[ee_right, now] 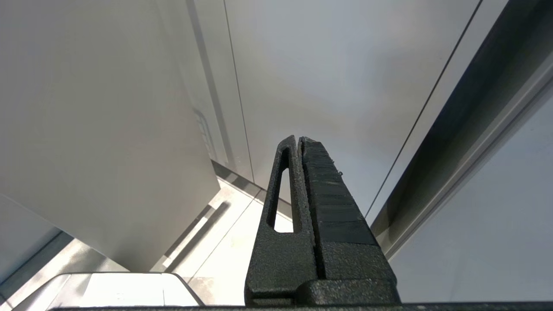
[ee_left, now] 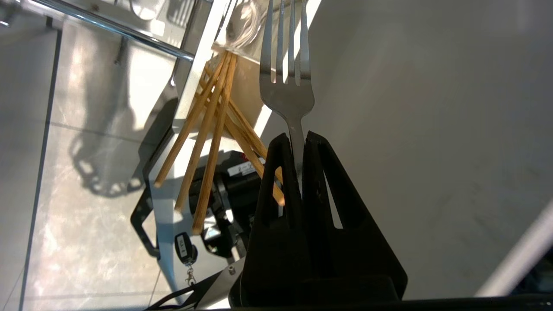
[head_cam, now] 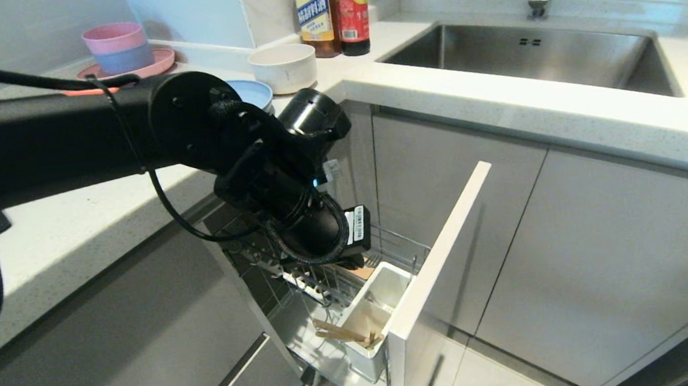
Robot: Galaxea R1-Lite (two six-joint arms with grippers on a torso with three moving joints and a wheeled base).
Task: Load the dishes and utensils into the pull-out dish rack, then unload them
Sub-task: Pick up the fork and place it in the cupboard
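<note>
Rack (head_cam: pixel 385 248) is out: chopsticks (head_cam: pixel 343 334) already in the cup at 6 o'clock. Your left gripper (ee_left: pixel 297 140) clamps the fork (ee_left: pixel 286 93) above it. Plate (head_cam: pixel 253 93) and bowl (head_cam: pixel 283 67) sit on the bench at 11 o'clock. Right gripper (ee_right: pixel 299 139) closed, empty.

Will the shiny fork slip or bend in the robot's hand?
The fork looks like polished metal, so probably stiff, not bendy. The left hand pinches only its thin neck, so it might slip or twist. It looks slim, likely light.

A home kitchen: steel sink (head_cam: pixel 530 59) upper right, sauce bottles (head_cam: pixel 332 10) top centre, pale worktop (head_cam: pixel 497 107), grey cabinets (head_cam: pixel 601 258).
</note>
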